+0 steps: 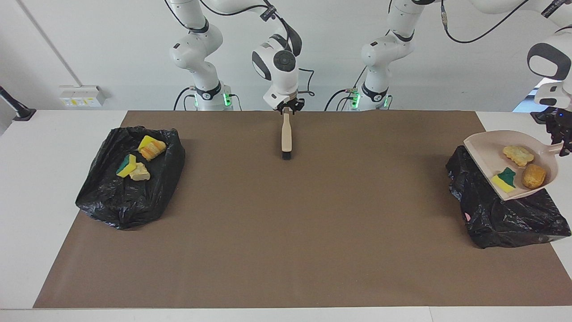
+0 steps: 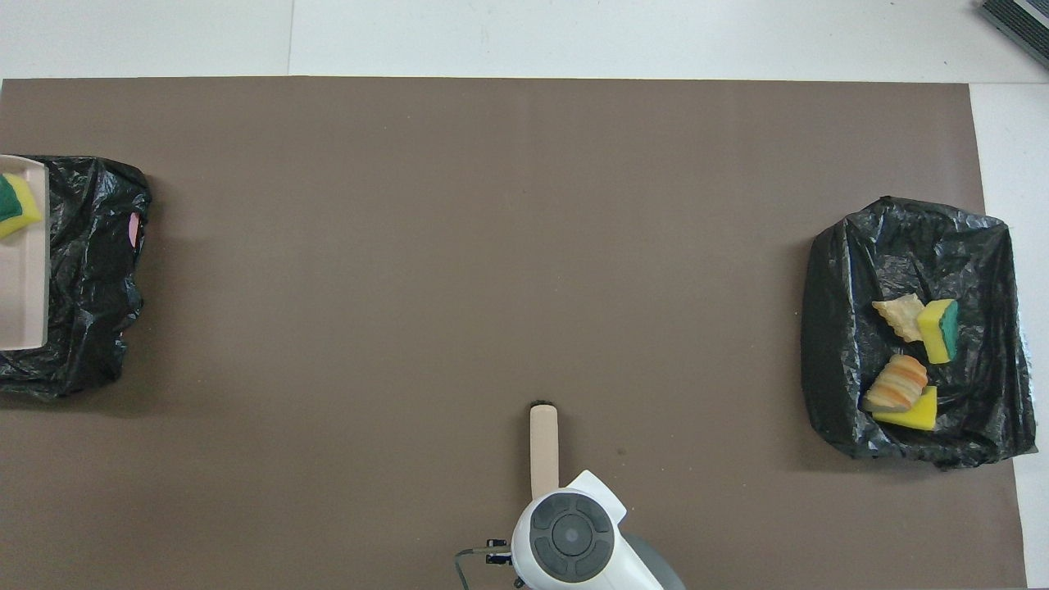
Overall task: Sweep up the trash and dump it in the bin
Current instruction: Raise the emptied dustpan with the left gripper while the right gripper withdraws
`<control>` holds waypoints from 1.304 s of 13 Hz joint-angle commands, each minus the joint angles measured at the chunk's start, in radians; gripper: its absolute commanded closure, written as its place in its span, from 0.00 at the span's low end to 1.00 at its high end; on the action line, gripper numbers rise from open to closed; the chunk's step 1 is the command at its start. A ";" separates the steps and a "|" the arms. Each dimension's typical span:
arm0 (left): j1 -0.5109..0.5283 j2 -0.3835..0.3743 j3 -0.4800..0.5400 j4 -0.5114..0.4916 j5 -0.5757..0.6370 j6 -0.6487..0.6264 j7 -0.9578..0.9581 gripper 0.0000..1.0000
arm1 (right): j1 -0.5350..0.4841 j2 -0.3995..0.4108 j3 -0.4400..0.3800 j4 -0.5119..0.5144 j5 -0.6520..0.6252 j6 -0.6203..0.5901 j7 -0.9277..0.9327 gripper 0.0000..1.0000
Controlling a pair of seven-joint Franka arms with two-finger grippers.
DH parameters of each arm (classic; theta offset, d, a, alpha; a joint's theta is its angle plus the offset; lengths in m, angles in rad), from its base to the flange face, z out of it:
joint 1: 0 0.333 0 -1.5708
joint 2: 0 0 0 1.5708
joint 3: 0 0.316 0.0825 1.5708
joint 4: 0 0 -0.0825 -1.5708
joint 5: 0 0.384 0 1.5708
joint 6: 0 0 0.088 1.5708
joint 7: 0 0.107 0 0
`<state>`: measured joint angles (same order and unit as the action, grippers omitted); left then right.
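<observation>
- Two black plastic bin bags sit on the brown mat, one at each end of the table: one (image 1: 129, 179) at my right arm's end, the other (image 1: 505, 210) at my left arm's end.
- Four scraps lie on the bag at my right arm's end: a yellow sponge chunk with a green face (image 1: 126, 166), a pale tan bread-like lump (image 1: 140, 172) touching it, and an orange-striped bread-like lump (image 1: 153, 150) resting on a flat yellow sponge piece (image 2: 910, 410).
- My left gripper (image 1: 561, 138) is closed on the handle of the beige plastic dustpan (image 1: 487, 150), holding it over the bag at my left arm's end, with the pan's open lip over the bag.
- Three scraps ride in the pan: a yellow-and-green sponge chunk (image 1: 505, 181) at the lip, a pale crumbly bread-like lump (image 1: 517, 155), and an orange-brown bread-like lump (image 1: 534, 176) beside it near the pan's back wall.
- My right gripper (image 1: 289, 107) is letting go of the top end of the beige brush (image 1: 286, 136) with dark bristles, over the middle of the mat's edge nearest the robots.
- The brush has its bristle end pointing away from the robots; I cannot tell whether the bristles touch the mat.
</observation>
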<state>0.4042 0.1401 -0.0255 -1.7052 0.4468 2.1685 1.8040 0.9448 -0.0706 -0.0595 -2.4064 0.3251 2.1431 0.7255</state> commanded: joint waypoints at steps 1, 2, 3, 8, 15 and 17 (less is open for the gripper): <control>0.005 0.019 -0.007 0.018 0.163 0.043 -0.061 1.00 | -0.009 0.006 0.000 -0.002 -0.020 0.029 -0.043 0.00; 0.005 0.019 -0.007 0.016 0.217 0.045 -0.096 1.00 | -0.012 0.011 -0.002 0.015 -0.021 0.029 -0.044 0.00; -0.005 0.019 -0.007 0.007 0.267 0.050 -0.106 1.00 | -0.030 0.020 -0.003 0.036 -0.033 0.029 -0.051 0.00; -0.039 -0.010 -0.007 -0.040 0.507 0.042 -0.179 1.00 | -0.194 0.040 -0.002 0.176 -0.191 0.026 -0.087 0.00; -0.074 -0.060 -0.008 -0.093 0.814 0.030 -0.351 1.00 | -0.504 0.052 -0.002 0.276 -0.262 0.000 -0.381 0.00; -0.077 -0.080 -0.013 -0.090 0.805 0.021 -0.350 1.00 | -0.593 0.066 -0.006 0.276 -0.247 -0.012 -0.411 0.00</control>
<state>0.3414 0.1082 -0.0465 -1.7673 1.2304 2.2013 1.4735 0.4238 -0.0293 -0.0753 -2.1512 0.0823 2.1546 0.3484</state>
